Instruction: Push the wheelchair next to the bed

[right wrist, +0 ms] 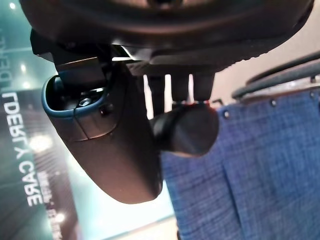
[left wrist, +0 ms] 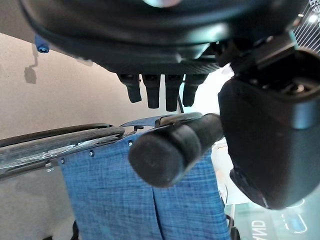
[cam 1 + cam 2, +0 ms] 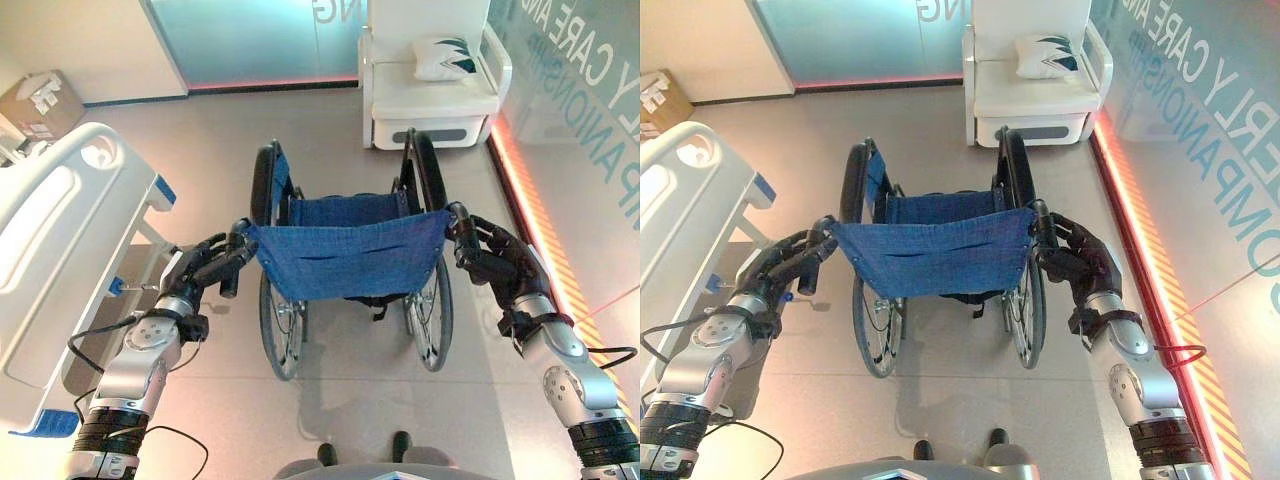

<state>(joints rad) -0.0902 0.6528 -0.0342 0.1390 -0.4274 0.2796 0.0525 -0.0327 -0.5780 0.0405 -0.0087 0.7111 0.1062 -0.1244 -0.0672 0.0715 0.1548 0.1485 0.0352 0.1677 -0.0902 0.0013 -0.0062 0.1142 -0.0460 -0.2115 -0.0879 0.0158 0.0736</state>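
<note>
You have the bed (image 3: 60, 250) along the robot's left side, its white rail and blue corner caps reaching down the edge of the head views. Ahead and to the right, against the glass wall, stands a white armchair (image 3: 430, 100) with a patterned cushion (image 3: 442, 57) on its seat. A cardboard box (image 3: 40, 103) sits on the floor beyond the head of the bed.

Your task's thing, the wheelchair (image 3: 345, 255), stands in the middle of the floor directly in front of the robot, its blue fabric backrest facing you and its big wheels to either side. It is just beside the bed's near corner but apart from it, with a strip of floor between.

Your left hand (image 3: 205, 265) is open at the left push handle (image 2: 172, 147): in the left wrist view the fingers hang over the black grip and the thumb stands open beside it. Your right hand (image 3: 495, 260) is grasping the right push handle (image 1: 187, 130), fingers hooked over the top of the grip and thumb wrapped alongside.
</note>
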